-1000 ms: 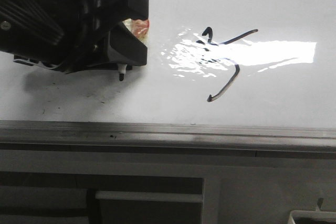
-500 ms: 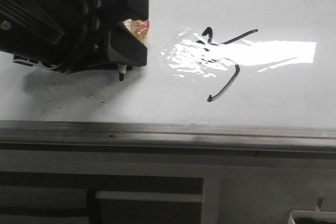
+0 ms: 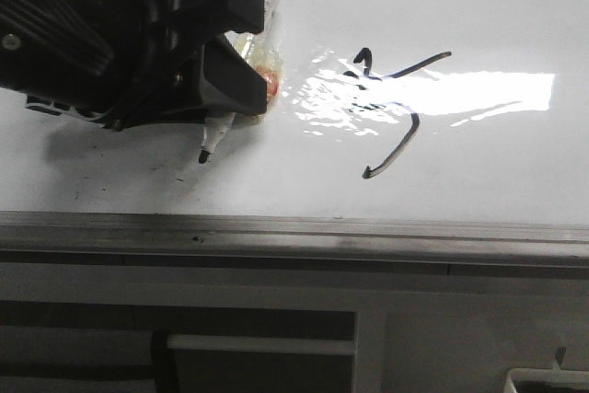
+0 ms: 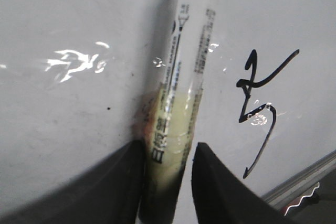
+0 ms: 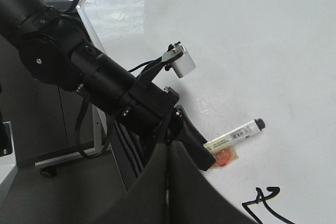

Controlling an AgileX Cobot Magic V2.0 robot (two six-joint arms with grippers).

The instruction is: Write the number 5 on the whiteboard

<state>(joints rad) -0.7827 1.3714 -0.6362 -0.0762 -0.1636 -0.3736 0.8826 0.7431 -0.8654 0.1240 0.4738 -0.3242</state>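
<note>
With the number 5 drawn, the left gripper grips the marker left of it, apparently laying it on the whiteboard.

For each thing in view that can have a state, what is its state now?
number 5: drawn, strokes finished on the board.
whiteboard: lying flat, marked, with glare.
marker: uncapped, tilted, between the left fingers.
left gripper: shut on marker.
right gripper: shut, holding nothing.
</note>
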